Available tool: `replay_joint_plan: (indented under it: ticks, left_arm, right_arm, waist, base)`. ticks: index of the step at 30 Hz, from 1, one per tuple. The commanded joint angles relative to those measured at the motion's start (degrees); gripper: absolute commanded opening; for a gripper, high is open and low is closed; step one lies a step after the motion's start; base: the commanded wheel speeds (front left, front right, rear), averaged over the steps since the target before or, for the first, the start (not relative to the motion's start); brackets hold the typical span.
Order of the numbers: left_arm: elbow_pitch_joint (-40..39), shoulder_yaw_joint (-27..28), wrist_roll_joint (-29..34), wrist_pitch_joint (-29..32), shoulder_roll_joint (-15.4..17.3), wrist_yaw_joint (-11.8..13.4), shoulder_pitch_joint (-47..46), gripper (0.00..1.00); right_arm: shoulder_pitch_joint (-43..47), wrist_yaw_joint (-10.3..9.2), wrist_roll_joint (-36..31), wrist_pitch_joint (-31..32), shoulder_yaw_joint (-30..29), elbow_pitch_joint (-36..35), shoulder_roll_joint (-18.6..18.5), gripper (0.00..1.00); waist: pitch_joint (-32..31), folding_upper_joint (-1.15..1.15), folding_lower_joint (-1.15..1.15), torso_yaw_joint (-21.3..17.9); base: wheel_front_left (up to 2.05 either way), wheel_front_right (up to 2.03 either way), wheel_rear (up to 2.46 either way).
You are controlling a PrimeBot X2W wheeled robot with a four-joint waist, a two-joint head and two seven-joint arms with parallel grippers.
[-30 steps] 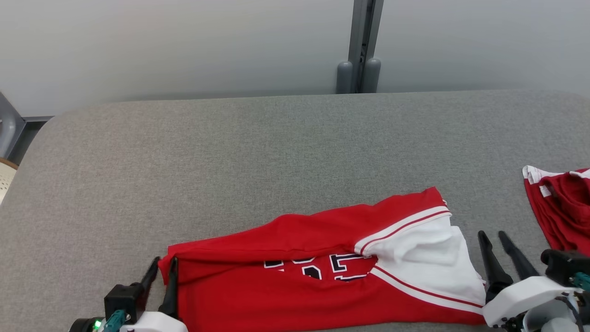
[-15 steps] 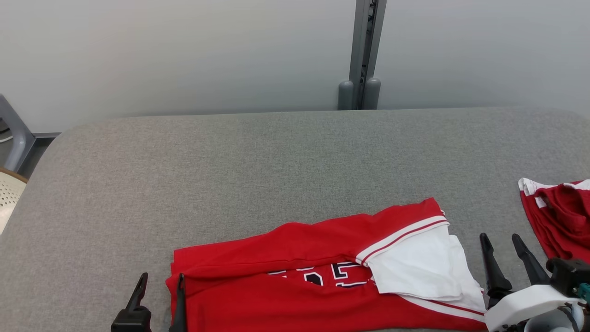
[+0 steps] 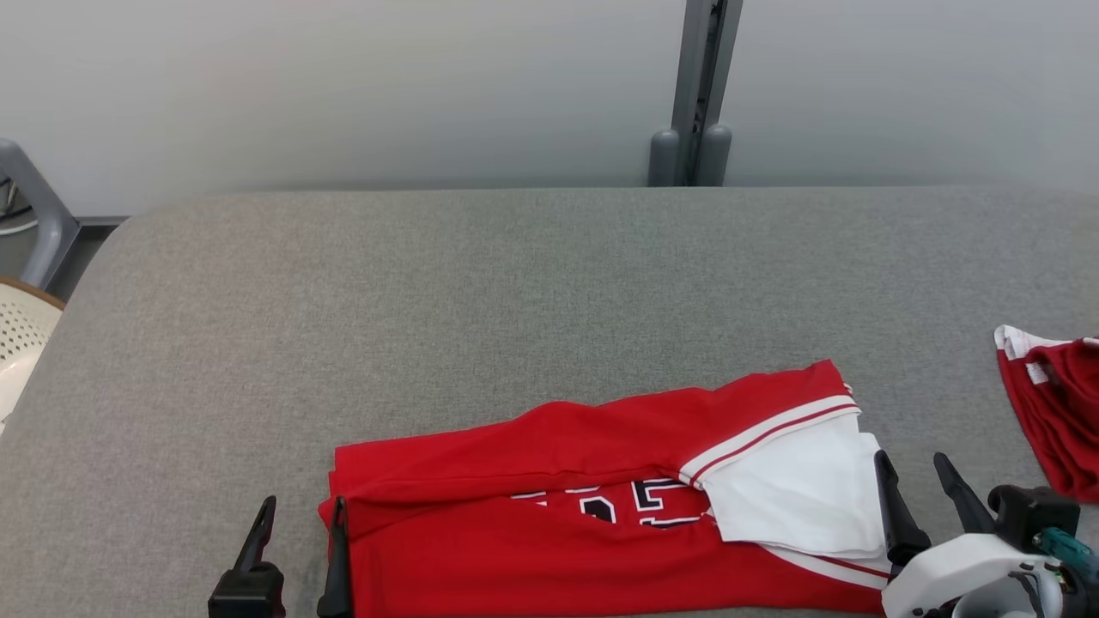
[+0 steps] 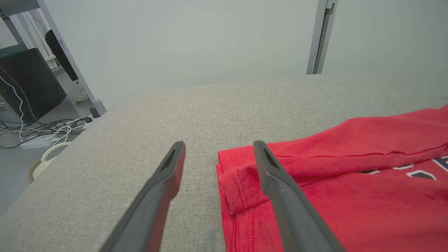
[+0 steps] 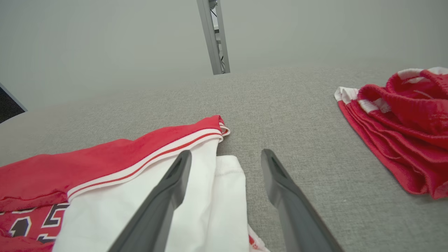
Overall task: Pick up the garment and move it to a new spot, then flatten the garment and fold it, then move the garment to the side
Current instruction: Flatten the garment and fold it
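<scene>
The garment (image 3: 592, 506) is a red jersey with dark lettering and a white sleeve, lying folded lengthwise near the front edge of the grey padded table (image 3: 515, 283). My left gripper (image 3: 306, 515) stands open at the jersey's left end. In the left wrist view one finger (image 4: 276, 175) lies over the garment (image 4: 350, 175) at its hemmed corner, and the other rests over bare table. My right gripper (image 3: 910, 468) is open at the right end. Its left finger (image 5: 171, 189) is above the white sleeve (image 5: 217, 196), and nothing is gripped.
A second red and white garment (image 3: 1052, 412) lies bunched at the table's right edge, close to my right arm. A grey post (image 3: 704, 86) stands behind the table. A pale perforated chair (image 3: 21, 335) sits off the left edge, and cables (image 4: 42, 136) lie on the floor there.
Both grippers have opened and let go of the garment's ends. The white sleeve has settled flatter. The head camera has shifted a little.
</scene>
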Motion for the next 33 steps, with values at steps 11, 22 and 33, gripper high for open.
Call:
replay_joint_plan:
  ticks: [11,22,33]
  left_arm:
    - [-0.20,-1.68,-1.68,-0.05,0.15,0.98,-4.24,1.00]
    - [-0.01,-2.92,-2.90,-0.05,0.14,1.03,-5.42,1.00]
    - [0.11,-3.40,-3.41,-0.05,0.11,0.61,-5.58,1.00]
  right_arm:
    - [-8.79,0.00,3.60,0.87,5.46,13.18,-0.09,1.00]
    - [-10.37,0.15,10.82,4.86,13.99,18.17,-0.14,0.57]
    - [-13.12,-0.40,11.90,0.46,9.64,22.33,-4.94,0.00]
  waist:
    - [6.19,0.00,0.00,2.86]
    - [7.42,0.00,0.00,3.24]
    - [7.19,0.00,0.00,2.59]
  base:
    - [0.00,0.00,0.00]
    - [0.00,0.00,0.00]
    - [0.00,0.00,0.00]
